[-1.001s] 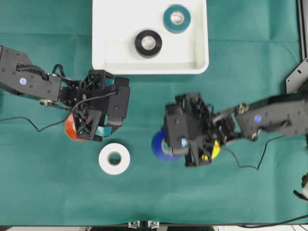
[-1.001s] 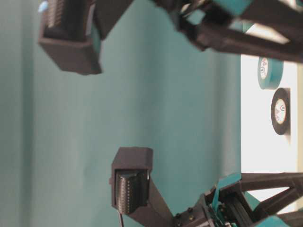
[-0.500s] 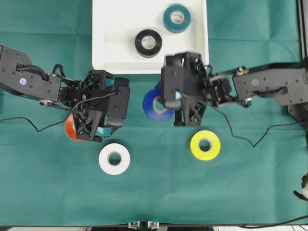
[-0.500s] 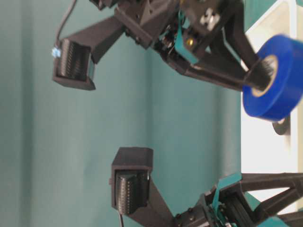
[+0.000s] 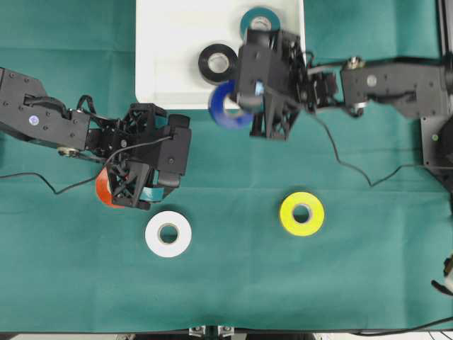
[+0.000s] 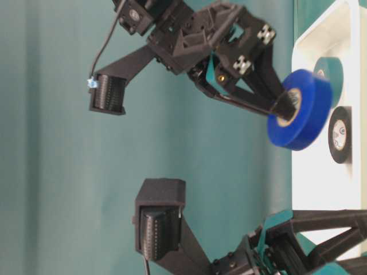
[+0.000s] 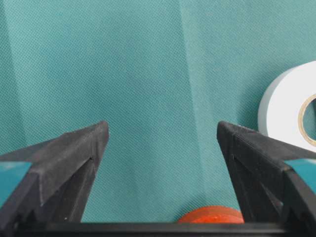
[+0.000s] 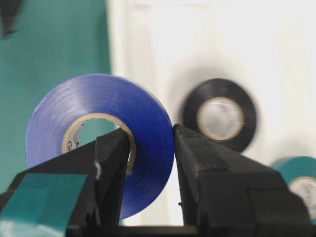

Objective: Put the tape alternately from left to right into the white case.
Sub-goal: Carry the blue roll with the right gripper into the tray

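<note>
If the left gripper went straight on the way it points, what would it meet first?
Probably bare green cloth: the open left gripper frames only fabric. The white tape roll lies off to the side, the orange-red tape roll at its base. Depth is uncertain.

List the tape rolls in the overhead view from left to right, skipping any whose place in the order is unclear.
Orange tape roll under the left gripper → white tape roll on the green cloth → black tape roll in the white case → yellow tape roll on the cloth. The blue and teal rolls overlap, so they are skipped.
</note>
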Motion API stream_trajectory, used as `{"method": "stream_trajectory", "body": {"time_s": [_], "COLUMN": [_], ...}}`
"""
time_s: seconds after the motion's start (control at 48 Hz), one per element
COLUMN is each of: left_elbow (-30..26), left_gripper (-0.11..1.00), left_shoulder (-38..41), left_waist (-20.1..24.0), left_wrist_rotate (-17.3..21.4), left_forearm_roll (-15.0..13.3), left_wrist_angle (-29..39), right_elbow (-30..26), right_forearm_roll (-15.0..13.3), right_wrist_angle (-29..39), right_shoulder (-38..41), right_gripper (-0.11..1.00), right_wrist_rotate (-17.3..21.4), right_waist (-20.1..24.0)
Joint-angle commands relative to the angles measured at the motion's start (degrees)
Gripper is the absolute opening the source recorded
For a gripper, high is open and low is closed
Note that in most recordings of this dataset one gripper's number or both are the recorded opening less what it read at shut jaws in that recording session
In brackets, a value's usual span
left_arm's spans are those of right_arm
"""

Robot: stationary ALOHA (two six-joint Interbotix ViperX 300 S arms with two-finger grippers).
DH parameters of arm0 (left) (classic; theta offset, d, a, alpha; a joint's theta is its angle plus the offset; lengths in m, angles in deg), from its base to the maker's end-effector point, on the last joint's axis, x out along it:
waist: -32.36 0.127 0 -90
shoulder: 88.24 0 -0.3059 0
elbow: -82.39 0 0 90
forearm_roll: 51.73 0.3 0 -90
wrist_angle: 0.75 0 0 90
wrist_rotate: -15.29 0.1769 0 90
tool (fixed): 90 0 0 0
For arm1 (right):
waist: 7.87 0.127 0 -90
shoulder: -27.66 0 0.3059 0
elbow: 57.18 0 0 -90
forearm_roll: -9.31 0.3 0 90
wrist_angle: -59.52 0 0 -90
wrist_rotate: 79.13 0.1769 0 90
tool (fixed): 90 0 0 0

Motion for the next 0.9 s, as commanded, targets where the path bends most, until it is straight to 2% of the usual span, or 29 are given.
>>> {"method": "stream_trajectory", "body": {"time_s": [0.0, 0.5, 0.876], "left_elbow": [-0.26, -0.18, 0.00], "left_gripper": [0.65, 0.65, 0.65], "left_shoulder": [-1.14, -0.79, -0.79], "left_waist": [-0.26, -0.44, -0.53], "left_wrist_rotate": [0.00, -0.09, -0.18], "left_forearm_roll": [0.00, -0.09, -0.09], "left_wrist_angle": [-0.35, -1.05, -1.41], "right_elbow": [-0.53, -2.11, -6.50], "right_forearm_roll": [-0.35, -0.35, -0.35], "right_wrist_angle": [-2.37, -9.93, -11.25], "right_shoulder": [-0.70, 5.63, 10.90], "right_gripper": [0.29, 0.29, 0.29], "right_wrist_rotate": [0.00, -0.09, -1.05], "right_waist": [-2.02, -13.97, -18.90]}}
